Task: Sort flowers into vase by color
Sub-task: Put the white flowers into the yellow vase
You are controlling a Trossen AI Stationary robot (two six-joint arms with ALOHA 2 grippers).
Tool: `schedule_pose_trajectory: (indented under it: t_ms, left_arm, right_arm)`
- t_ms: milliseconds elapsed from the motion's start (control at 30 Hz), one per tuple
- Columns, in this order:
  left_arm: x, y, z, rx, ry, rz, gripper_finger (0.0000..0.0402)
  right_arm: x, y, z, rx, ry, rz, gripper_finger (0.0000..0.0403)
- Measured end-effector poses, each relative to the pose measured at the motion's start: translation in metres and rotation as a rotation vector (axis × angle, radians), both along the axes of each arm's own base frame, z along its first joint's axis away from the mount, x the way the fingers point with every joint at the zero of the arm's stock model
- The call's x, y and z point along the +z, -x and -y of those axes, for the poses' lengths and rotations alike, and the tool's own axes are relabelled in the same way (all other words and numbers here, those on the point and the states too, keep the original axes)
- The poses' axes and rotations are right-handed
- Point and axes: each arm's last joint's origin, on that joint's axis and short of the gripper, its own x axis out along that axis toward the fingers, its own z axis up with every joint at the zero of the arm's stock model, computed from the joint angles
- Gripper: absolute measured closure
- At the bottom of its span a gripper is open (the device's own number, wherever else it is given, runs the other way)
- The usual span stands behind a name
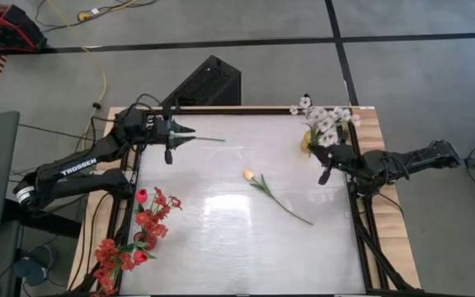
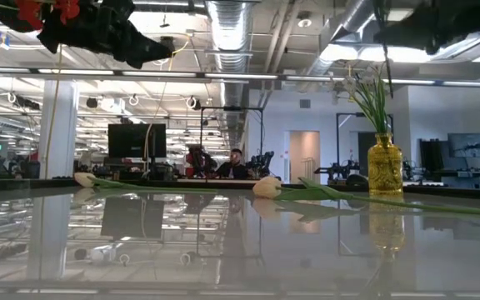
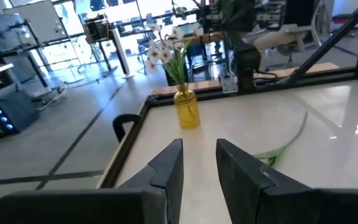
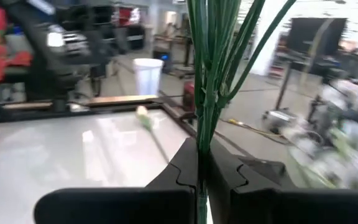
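The left gripper [image 1: 190, 132], fingers apart, hovered over a tulip stem [image 1: 209, 139] at the table's far edge; it had just closed partway; the right gripper [image 4: 199, 169] pinched white flower stems [image 4: 211, 74] by the yellow vase [image 3: 187, 111].

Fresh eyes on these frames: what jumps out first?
The red flowers heaped at the table's near-left corner pull the eye first. Next comes the yellow vase of white flowers at the far-right corner, with the right gripper beside it, its fingers shut on green stems. A lone peach tulip lies mid-table, and the left gripper sits at the far-left edge over another stem.
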Motion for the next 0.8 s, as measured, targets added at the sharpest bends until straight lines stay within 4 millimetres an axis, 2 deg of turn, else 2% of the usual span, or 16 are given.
schedule_pose_trajectory:
  t_ms: [233, 400, 700, 800]
  left_arm:
    - [-0.003, 0.001, 0.001, -0.004, 0.01, 0.001, 0.0317]
    - [-0.003, 0.001, 0.001, -0.006, 0.008, 0.003, 0.0317]
    - [-0.003, 0.001, 0.001, -0.007, 0.01, 0.003, 0.0317]
    - [-0.003, 0.001, 0.001, -0.008, 0.017, 0.003, 0.0317]
  right_arm:
    - [-0.021, 0.026, 0.009, -0.267, -0.026, 0.0, 0.0367]
    - [-0.026, 0.04, 0.017, -0.476, -0.05, 0.047, 0.0367]
    - [-0.036, 0.044, 0.031, -0.675, -0.114, 0.178, 0.0367]
    - [-0.038, 0.041, 0.036, -0.655, -0.11, 0.213, 0.0367]
